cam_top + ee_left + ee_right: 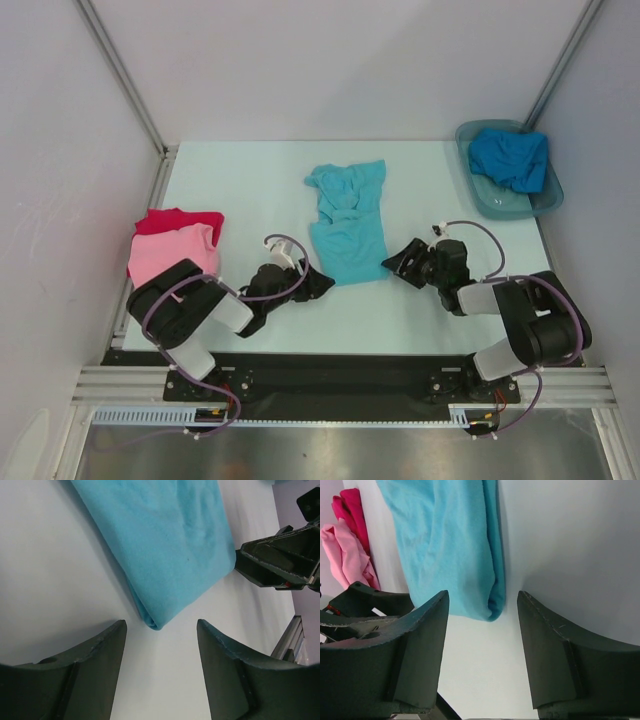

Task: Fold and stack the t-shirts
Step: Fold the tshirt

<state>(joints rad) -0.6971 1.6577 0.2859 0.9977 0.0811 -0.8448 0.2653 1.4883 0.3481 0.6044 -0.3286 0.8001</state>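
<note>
The turquoise t-shirt [347,222] lay in the middle of the surface [240,180]. Its long axis ran from the arms toward the far wall, with the smooth end nearest and the far end bunched. The left claw [322,284] stood wide at its near left corner and the right claw [393,263] wide at its near right corner. Each corner lay at the fingertips, ungripped. The blue t-shirt [510,158] sat crumpled in the grey tub [545,195] at far right. At the left edge, the pink t-shirt [172,255] overlapped the red t-shirt [180,220].

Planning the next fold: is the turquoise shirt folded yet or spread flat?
Partly folded. The turquoise shirt lies as a narrow strip, near corners doubled over in both wrist views; its far end is bunched.
</note>
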